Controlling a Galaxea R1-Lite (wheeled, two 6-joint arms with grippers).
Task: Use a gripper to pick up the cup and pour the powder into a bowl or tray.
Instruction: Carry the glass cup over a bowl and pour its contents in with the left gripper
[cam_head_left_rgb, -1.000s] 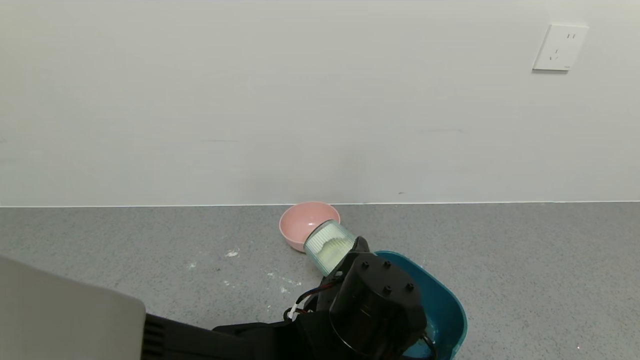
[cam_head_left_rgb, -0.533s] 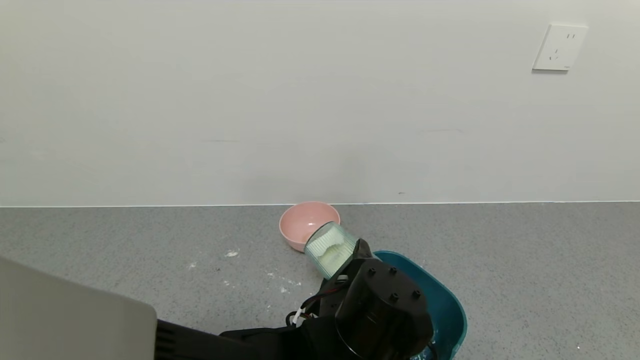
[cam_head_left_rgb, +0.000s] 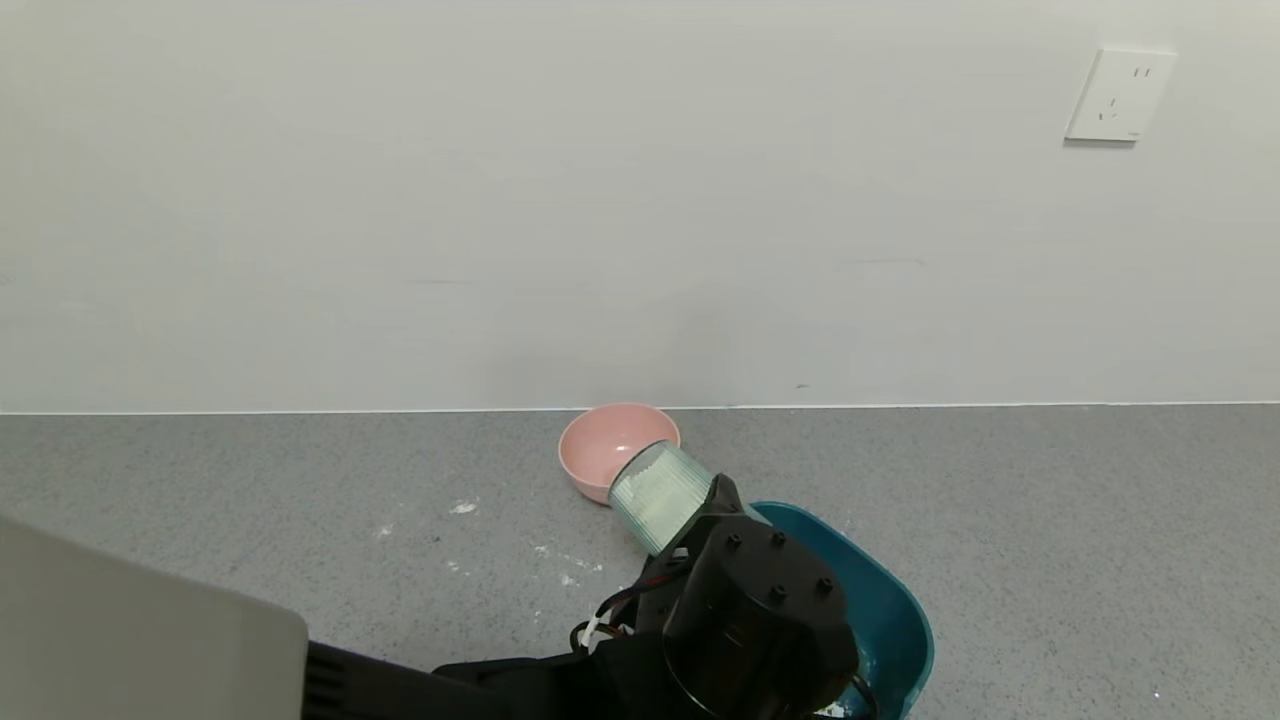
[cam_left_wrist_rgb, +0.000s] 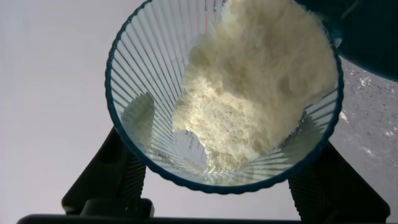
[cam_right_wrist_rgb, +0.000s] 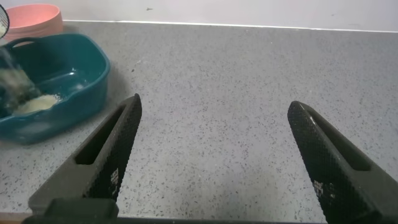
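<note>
My left gripper (cam_left_wrist_rgb: 221, 183) is shut on the cup (cam_head_left_rgb: 658, 495), a ribbed pale blue-green mug, with one finger (cam_left_wrist_rgb: 118, 171) on each side. In the head view the cup is tipped over the left rim of the dark teal tub (cam_head_left_rgb: 905, 610), its base pointing up and away, and the black wrist hides its mouth. The white powder (cam_left_wrist_rgb: 255, 93) has slid toward the cup's mouth. In the right wrist view a small heap of powder (cam_right_wrist_rgb: 31, 104) lies in the tub (cam_right_wrist_rgb: 74, 59). My right gripper (cam_right_wrist_rgb: 214, 104) is open and empty, low over the counter to the tub's right.
A small pink bowl (cam_head_left_rgb: 615, 445) stands just behind the cup, near the wall. White powder specks (cam_head_left_rgb: 463, 507) lie on the grey counter left of the tub. A wall socket (cam_head_left_rgb: 1118, 95) is at the upper right.
The cup is still tipped over the tub and the powder has shifted inside it. The left wrist has shifted slightly. The right arm has not moved.
</note>
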